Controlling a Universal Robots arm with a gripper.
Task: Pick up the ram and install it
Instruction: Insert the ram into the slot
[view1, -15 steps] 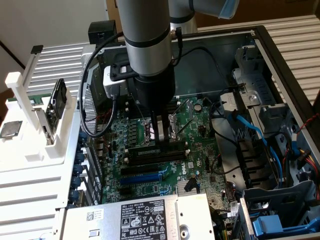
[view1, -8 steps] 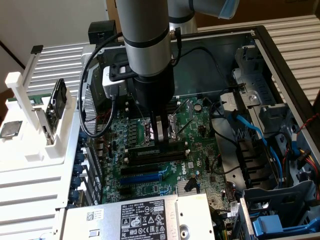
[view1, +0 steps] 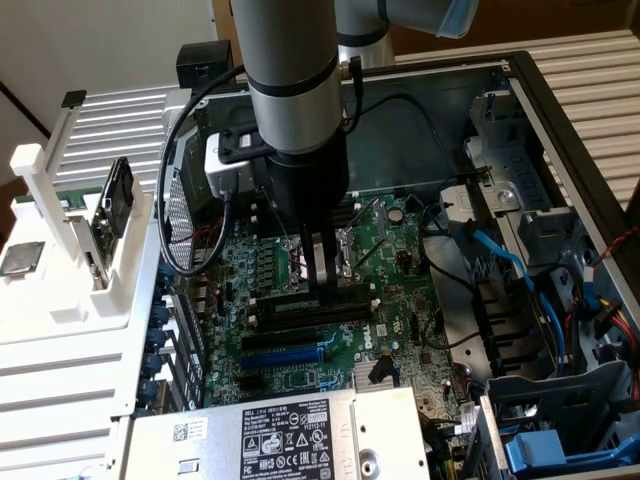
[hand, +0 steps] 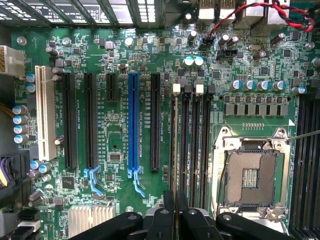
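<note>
Ram (hand: 174, 150) upright in my gripper (hand: 175, 210) — jaws clamped on its edge — above motherboard (hand: 120, 125) memory slot beside empty socket (hand: 250, 177).

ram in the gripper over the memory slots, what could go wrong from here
The ram, edge-on in the shut gripper, sits over a memory slot; a tilt or offset could jam it on the slot walls.
The white latch at the slot's end may block seating if it is not open.
The bare processor socket lies close; a slip could hit it.
</note>
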